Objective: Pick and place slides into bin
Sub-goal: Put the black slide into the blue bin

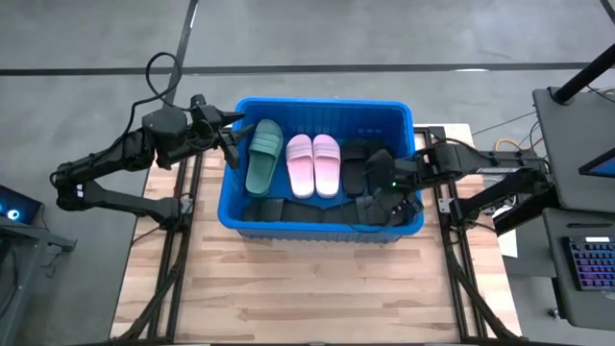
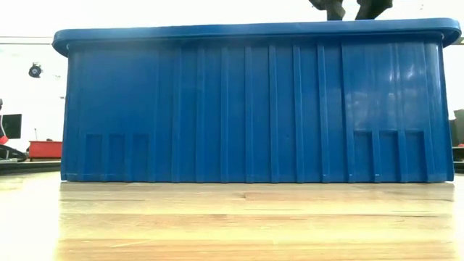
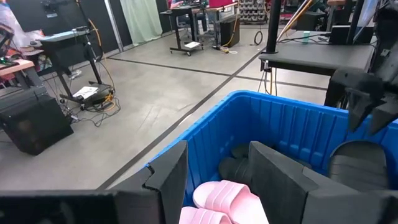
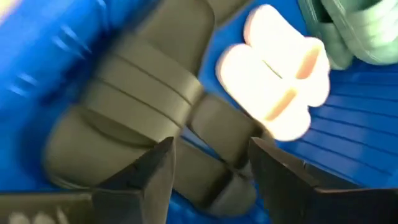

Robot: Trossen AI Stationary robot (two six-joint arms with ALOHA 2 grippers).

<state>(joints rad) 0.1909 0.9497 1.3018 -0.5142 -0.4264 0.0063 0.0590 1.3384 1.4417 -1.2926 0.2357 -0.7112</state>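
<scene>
Blue plastic makes up the big bin (image 1: pixel 322 108), which sits in the middle of the wooden table (image 1: pixel 307 288). Inside it lie the slides: a dark green one (image 1: pixel 262 154) at the left, two pink ones (image 1: pixel 314 163) side by side in the middle, and black ones (image 1: pixel 357 163) at the right and along the near wall. No slide shows on the table outside the bin, so the job looks almost done. The right gripper (image 1: pixel 386 205) hangs low over the black slides at the right end, with its fingers apart and nothing between them, likely because it has just let one go. The left gripper (image 1: pixel 233 132) waits by the bin's left rim, close to the green slide, with its fingers partly apart and holding nothing. It stays out of the way so the arms do not bump.
</scene>
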